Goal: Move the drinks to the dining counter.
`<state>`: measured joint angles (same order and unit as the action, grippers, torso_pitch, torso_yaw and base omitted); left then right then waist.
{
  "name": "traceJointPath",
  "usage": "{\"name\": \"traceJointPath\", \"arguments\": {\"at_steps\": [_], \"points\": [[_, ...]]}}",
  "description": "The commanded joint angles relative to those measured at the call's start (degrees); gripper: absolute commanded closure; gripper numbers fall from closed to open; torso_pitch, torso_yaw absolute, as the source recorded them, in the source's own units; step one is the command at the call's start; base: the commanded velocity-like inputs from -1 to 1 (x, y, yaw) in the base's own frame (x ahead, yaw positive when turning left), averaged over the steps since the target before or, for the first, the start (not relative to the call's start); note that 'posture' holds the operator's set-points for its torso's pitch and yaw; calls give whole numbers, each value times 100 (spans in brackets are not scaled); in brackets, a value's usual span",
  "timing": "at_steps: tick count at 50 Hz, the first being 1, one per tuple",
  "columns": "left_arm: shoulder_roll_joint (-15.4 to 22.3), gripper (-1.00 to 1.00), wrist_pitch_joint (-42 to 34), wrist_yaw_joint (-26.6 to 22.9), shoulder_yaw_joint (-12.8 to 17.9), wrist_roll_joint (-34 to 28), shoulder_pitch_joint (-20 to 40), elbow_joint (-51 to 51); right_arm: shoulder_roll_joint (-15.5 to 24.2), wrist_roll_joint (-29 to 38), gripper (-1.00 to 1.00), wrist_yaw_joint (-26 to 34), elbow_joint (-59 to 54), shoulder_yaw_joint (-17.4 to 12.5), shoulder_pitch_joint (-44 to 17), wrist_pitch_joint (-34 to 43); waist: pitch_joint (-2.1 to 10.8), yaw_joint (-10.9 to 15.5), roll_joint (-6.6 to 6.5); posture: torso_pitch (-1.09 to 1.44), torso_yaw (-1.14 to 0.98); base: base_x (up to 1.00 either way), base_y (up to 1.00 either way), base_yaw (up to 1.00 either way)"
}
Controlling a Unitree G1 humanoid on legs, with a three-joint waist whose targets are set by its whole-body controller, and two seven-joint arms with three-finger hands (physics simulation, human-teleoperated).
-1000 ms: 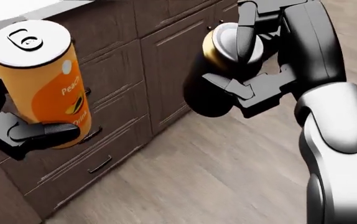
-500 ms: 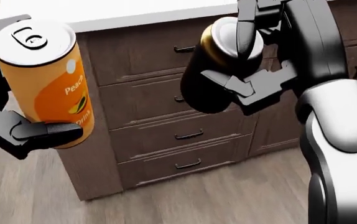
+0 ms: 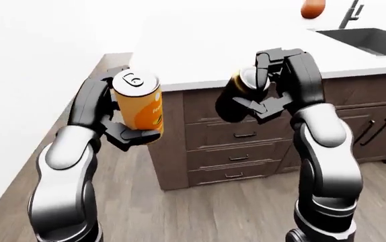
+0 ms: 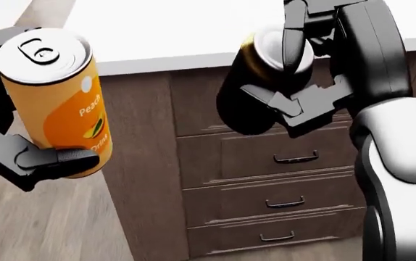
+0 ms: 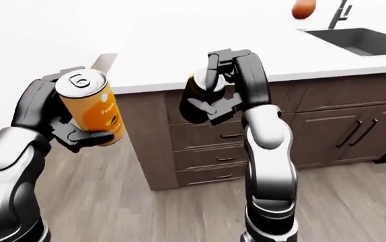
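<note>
- white counter (image 3: pixel 246 45) runs across the upper part of the eye views, over dark wood drawers (image 4: pixel 280 157) with thin black handles.
- far right on the counter: a dark sink (image 3: pixel 375 38) with a faucet (image 5: pixel 341 12); an orange round object (image 5: pixel 304 7) stands just left of it, identity unclear.
- wood-plank floor (image 5: pixel 146 212) below; white wall on the left.
- nothing lies between the hands and the counter edge.
- left hand (image 4: pixel 26 155): fingers wrapped round the orange peach drink can (image 4: pixel 59 103), held upright at the left, lid up.
- right hand (image 4: pixel 306 81): fingers clamped on the dark can (image 4: pixel 255 87), tilted, one finger across its silver top, beside the counter edge.
- versus 0.5 s ago: whole head view has shifted, so the camera moved; the cabinet corner now sits further right and more counter shows. both grips unchanged.
</note>
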<state>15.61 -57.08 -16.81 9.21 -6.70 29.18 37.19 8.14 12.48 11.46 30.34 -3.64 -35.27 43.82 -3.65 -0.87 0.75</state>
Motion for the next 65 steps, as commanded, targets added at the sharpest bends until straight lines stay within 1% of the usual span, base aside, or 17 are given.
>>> {"name": "traceJointPath", "arguments": {"at_steps": [1, 6, 7, 9, 11, 17, 20, 21, 24, 29, 32, 33, 39, 46, 47, 62, 65], "points": [[105, 100, 96, 69, 153, -61, 182, 130, 6, -66, 100, -20, 179, 16, -265, -105, 152, -14, 71, 0, 0, 86, 0, 0], [129, 100, 4, 63, 125, -70, 280, 152, 16, -237, 100, -165, 152, -41, -429, -83, 220, -22, 104, 0, 0, 45, 0, 0], [133, 100, -22, 62, 127, -74, 303, 163, 38, -239, 100, -178, 160, -19, -425, -71, 197, -29, -9, 0, 0, 0, 0, 0], [170, 100, -123, 40, 137, -74, 380, 212, 83, -257, 100, -178, 196, -29, -468, -28, 265, -24, -621, 0, 0, 0, 0, 0], [173, 100, -108, 43, 140, -70, 410, 176, 114, -271, 100, -187, 194, -36, -538, 3, 1, 88, -499, 0, 0, 0, 0, 0], [356, 100, -114, -36, 90, -94, 819, -137, 322, -241, 100, -100, 2, -75, -946, 176, -74, 114, -140, 0, 0, 0, 0, 0], [461, 100, 32, -92, -2, -125, 1259, -595, 421, -293, 100, -57, -337, -134, -1350, 161, 79, 19, 298, 0, 0, 0, 0, 0], [440, 100, 118, -88, -7, -121, 1403, -807, 448, -320, 100, -56, -465, -159, -1461, 118, 98, 90, 153, 0, 0, 0, 0, 0], [399, 100, 477, -67, -101, -158, 1722, -1404, 522, -446, 100, -99, -886, -263, -1772, 10, 126, 56, 227, 0, 0, 0, 0, 0], [274, 100, 969, -22, -206, -169, 2195, -2227, 748, -570, 100, -111, -1535, -286, -2116, -288, 89, 86, 79, 0, 0, 0, 0, 0], [220, 100, 1137, 15, -228, -172, 2352, -2514, 819, -607, 100, -114, -1830, -299, -2271, -454, 182, 42, -306, 0, 0, 0, 0, 0], [211, 100, 1149, 10, -243, -177, 2354, -2523, 841, -610, 100, -98, -1851, -286, -2287, -481, 146, 44, -54, 0, 0, 0, 0, 0], [258, 100, 1035, -71, -200, -184, 2291, -2362, 887, -620, 100, -85, -1765, -306, -2282, -384, 286, 143, -3, 0, 0, 0, 0, 0], [224, 100, 1229, 28, -186, -139, 2316, -2591, 896, -621, 100, -79, -1768, -297, -2300, -343, 270, 153, -2, 0, 0, 0, 0, 0], [214, 100, 1285, 48, -193, -137, 2334, -2674, 882, -625, 100, -92, -1815, -296, -2303, -397, 409, 148, -45, 0, 0, 7, 0, 0], [188, 100, 1356, 96, -224, -141, 2352, -2772, 888, -659, 100, -110, -1796, -309, -2271, -464, 162, 96, -4, 0, 0, 15, 0, 0], [195, 100, 1355, 92, -221, -146, 2348, -2765, 871, -673, 100, -148, -1845, -312, -2284, -473, 216, 26, -207, 0, 0, 0, 0, 0]]}}
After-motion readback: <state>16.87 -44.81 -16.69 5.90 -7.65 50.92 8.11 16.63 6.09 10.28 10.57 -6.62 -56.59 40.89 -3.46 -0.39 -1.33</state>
